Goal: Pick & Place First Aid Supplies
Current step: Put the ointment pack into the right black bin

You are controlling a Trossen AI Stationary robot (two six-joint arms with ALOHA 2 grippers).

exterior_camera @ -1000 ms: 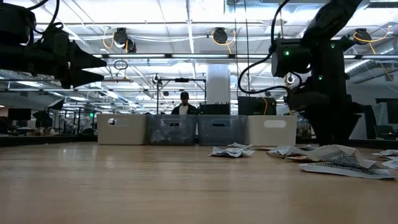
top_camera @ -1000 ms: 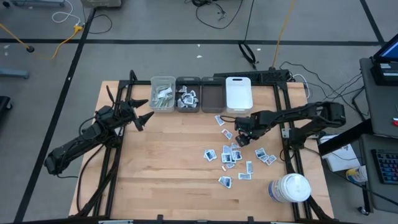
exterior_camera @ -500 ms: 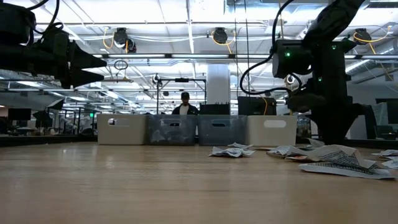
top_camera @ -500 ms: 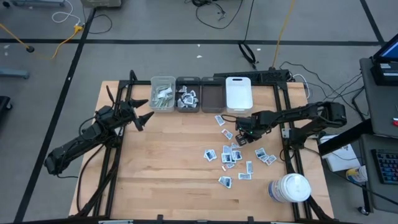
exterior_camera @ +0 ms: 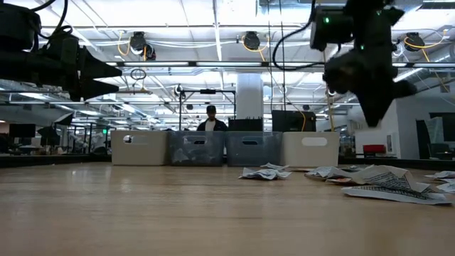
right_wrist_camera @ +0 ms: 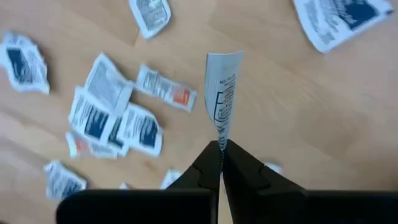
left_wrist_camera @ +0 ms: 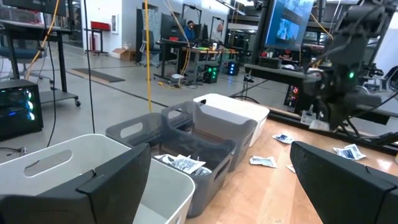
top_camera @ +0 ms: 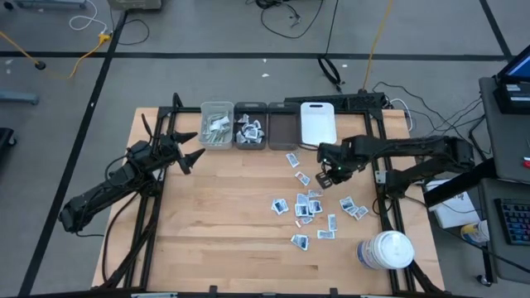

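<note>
Several small white sachets with dark or blue print (top_camera: 308,207) lie scattered flat on the wooden table's right half; they also show in the right wrist view (right_wrist_camera: 112,115). My right gripper (top_camera: 325,175) hangs above their far edge, pointing steeply down, shut on one sachet (right_wrist_camera: 222,87). In the low view it (exterior_camera: 372,119) hangs well above the table. My left gripper (top_camera: 189,151) waits open at the far left, level, near the bins, holding nothing (left_wrist_camera: 217,180). My right gripper pinches one white printed sachet by its edge (right_wrist_camera: 221,138) between its two fingertips. The fingers come from above, pointing down. The sachet hangs below them, turned edge-on and slightly curled, lifted clear of the table.
Four small bins stand in a row at the far edge: a pale one holding strips (top_camera: 217,124), a grey one holding sachets (top_camera: 250,128), a grey one (top_camera: 281,128) and a white one (top_camera: 317,122). A large white round jar (top_camera: 385,250) stands near the right front corner.
My right gripper has risen from low over the scattered sachets to well above the table, most of it in the last half second, and has lifted one sachet clear of the table.
</note>
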